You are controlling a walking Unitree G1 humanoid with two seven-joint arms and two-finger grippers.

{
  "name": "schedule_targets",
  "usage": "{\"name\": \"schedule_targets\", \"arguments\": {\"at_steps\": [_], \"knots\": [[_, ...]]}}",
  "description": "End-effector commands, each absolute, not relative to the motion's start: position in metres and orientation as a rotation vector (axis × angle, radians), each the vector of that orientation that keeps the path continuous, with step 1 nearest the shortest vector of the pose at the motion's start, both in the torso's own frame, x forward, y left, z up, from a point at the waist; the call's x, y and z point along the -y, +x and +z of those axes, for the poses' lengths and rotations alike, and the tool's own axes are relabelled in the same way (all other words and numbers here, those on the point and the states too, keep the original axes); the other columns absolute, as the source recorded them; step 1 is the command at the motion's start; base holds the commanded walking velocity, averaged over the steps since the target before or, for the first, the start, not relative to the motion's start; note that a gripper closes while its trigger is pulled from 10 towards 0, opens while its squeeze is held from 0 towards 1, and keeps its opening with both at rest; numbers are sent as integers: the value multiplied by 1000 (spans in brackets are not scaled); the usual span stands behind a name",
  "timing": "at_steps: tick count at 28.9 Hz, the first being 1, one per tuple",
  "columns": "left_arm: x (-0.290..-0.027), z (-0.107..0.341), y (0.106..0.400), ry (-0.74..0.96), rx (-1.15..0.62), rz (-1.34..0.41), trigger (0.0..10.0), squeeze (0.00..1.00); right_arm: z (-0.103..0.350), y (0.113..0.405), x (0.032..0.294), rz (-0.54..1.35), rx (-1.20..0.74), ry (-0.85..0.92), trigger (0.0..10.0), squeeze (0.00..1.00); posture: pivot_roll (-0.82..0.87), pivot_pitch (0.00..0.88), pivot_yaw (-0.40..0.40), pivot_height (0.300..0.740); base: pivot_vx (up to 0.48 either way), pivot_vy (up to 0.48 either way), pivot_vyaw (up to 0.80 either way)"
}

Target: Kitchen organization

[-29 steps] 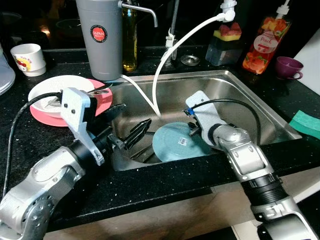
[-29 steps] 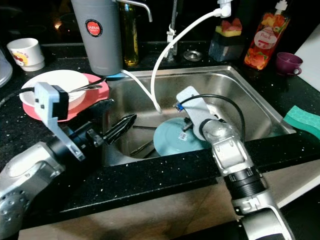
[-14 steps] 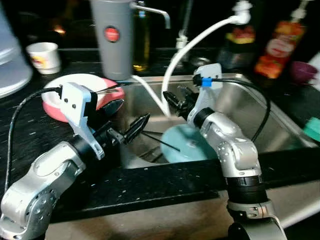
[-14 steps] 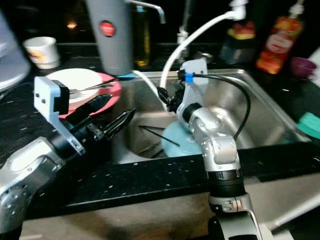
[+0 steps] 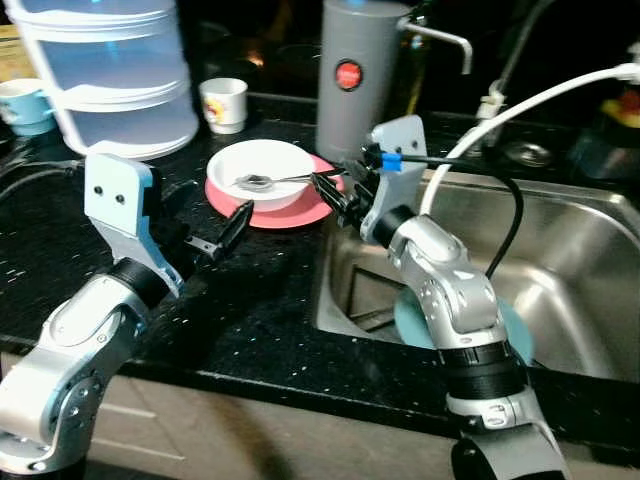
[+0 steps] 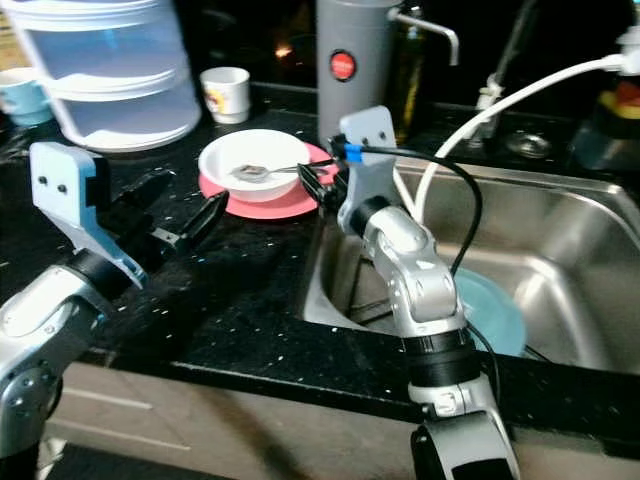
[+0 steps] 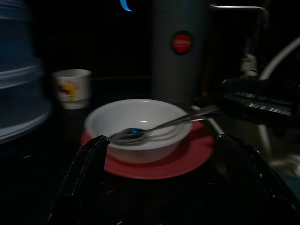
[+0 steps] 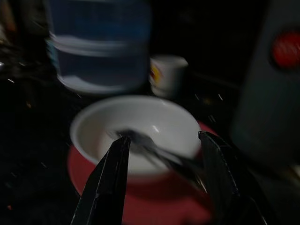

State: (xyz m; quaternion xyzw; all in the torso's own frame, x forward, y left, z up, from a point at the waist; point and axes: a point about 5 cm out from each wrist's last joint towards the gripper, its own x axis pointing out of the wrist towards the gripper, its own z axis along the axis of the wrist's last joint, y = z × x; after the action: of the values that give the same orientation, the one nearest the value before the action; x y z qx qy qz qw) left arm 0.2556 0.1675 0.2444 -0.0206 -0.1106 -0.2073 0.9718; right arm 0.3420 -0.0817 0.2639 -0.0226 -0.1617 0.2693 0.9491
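Black counter holds a white bowl; both end effectors spread apart, spoon inside.

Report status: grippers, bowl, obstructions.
Right gripper open at the spoon handle. Left gripper open, hovering over the counter beside the pink plate. White bowl sits on that plate, spoon resting inside. Nothing between grippers and bowl.

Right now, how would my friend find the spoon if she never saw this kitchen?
Start at the steel sink and look to the black counter on its left, in front of the tall grey canister. There a white bowl sits on a pink plate. The spoon is the shiny metal thing lying in that bowl, its handle poking over the rim toward the right claw.
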Motion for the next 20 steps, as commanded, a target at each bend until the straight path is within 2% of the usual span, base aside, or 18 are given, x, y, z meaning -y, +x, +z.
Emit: {"name": "schedule_targets", "arguments": {"at_steps": [1,9,10,11,12,13,16,20], "knots": [[-170,243,255,-46,222,-398,10000,0,270,343,75,563,365,-73,10000,0,122,0,-44,740,0,0,731],[-168,237,252,-57,209,-384,10000,0,281,350,64,559,425,-260,10000,0,131,0,-55,740,0,0,731],[-168,236,251,-60,206,-382,10000,0,285,353,59,555,452,-398,10000,0,126,0,-54,740,0,0,425],[-168,236,251,-60,206,-382,10000,0,285,353,59,555,452,-398,10000,0,126,0,-54,740,0,0,425],[-166,235,251,-64,202,-385,10000,0,292,356,53,565,480,-526,10000,0,122,0,-56,740,0,0,0],[-166,235,251,-64,202,-385,10000,0,292,356,53,565,480,-526,10000,0,122,0,-56,740,0,0,0],[-163,235,251,-71,198,-391,10000,0,303,361,44,617,510,-728,10000,0,118,0,-63,740,0,0,0],[-161,236,250,-76,199,-394,10000,0,317,368,41,631,530,-832,10000,0,109,0,-66,740,0,0,0]]}}
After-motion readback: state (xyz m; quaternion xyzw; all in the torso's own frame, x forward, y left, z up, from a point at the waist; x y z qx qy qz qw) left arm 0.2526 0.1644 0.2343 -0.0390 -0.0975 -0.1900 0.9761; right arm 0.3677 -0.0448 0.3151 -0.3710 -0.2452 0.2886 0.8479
